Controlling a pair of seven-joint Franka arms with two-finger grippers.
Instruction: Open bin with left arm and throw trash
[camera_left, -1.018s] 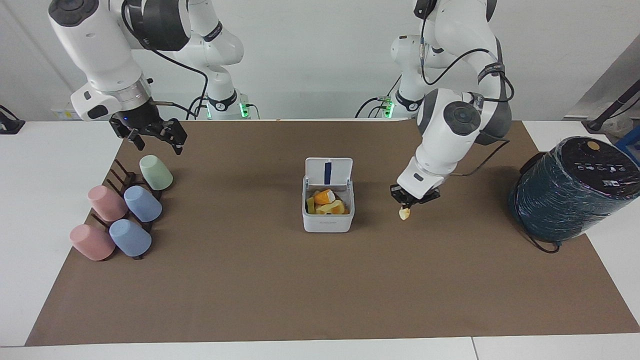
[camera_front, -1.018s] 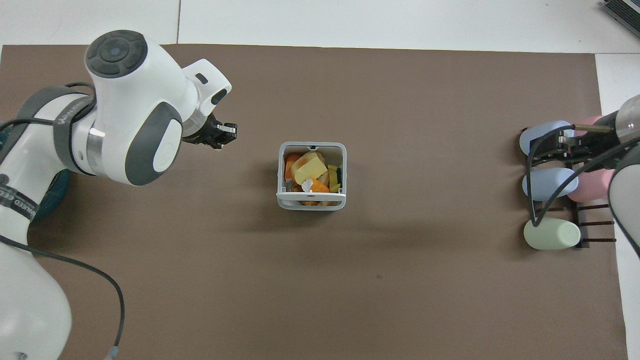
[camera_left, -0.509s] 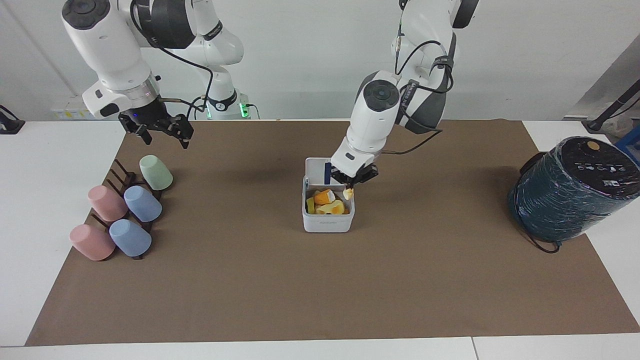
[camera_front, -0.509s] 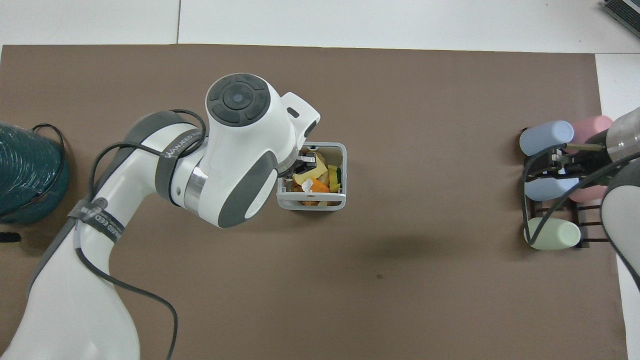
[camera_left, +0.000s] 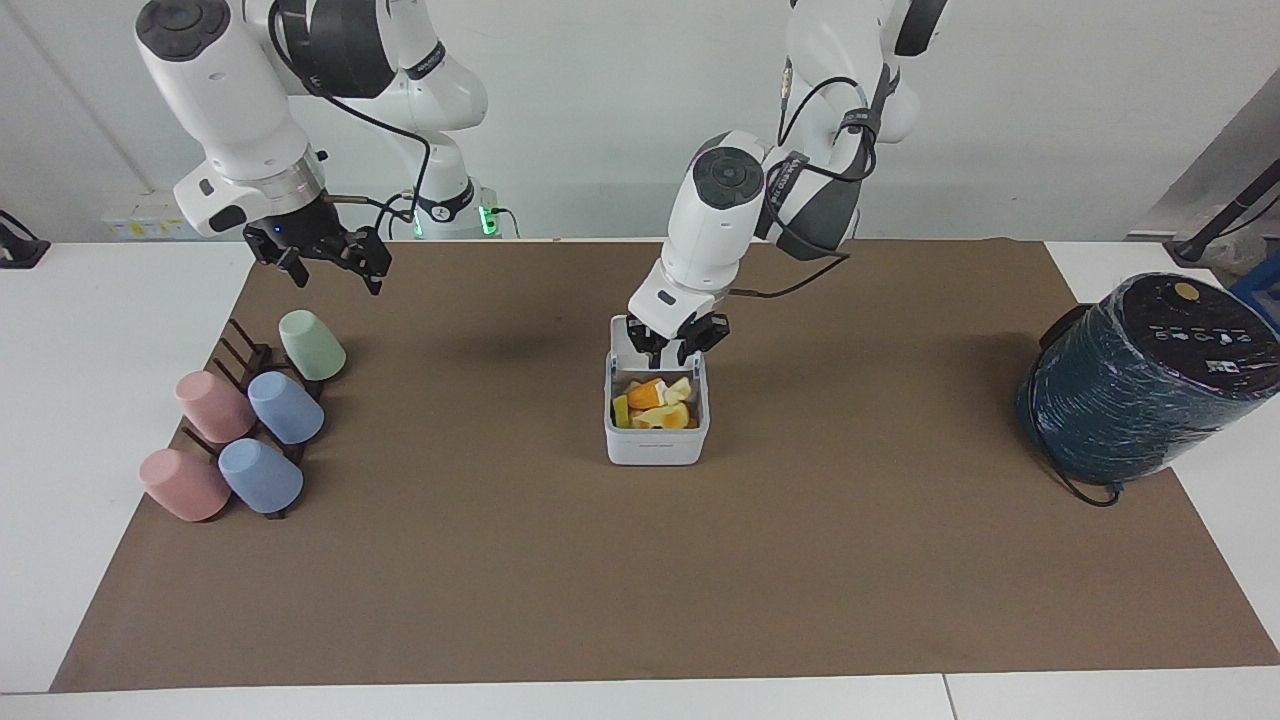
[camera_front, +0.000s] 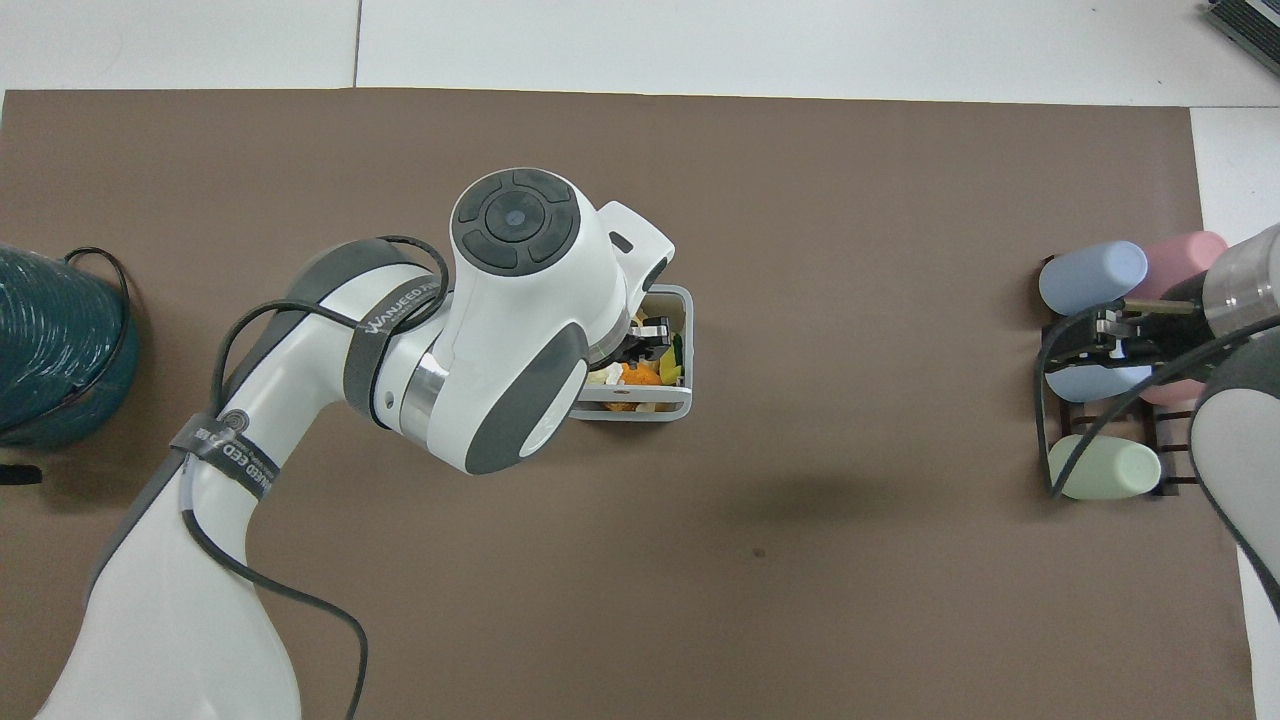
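Observation:
The white bin (camera_left: 655, 447) stands mid-mat with its lid up, the lid mostly hidden by my left gripper (camera_left: 672, 354). Orange and pale yellow trash (camera_left: 657, 402) fills the bin, a pale chunk (camera_left: 682, 388) lying on top. The left gripper hangs over the middle of the bin's opening, open and holding nothing. In the overhead view the left arm covers most of the bin (camera_front: 684, 396), and only some trash (camera_front: 640, 373) shows beside the left gripper (camera_front: 652, 337). My right gripper (camera_left: 336, 277) waits open above the cups.
Several pastel cups (camera_left: 285, 407) lie on a dark rack (camera_left: 245, 352) at the right arm's end of the table. A large dark teal wrapped cylinder (camera_left: 1140, 385) with a cable sits at the left arm's end. A brown mat (camera_left: 640, 580) covers the table.
My left gripper carried a pale chunk from beside the bin to over it and opened. The chunk now lies in the bin. The right gripper drifted slightly.

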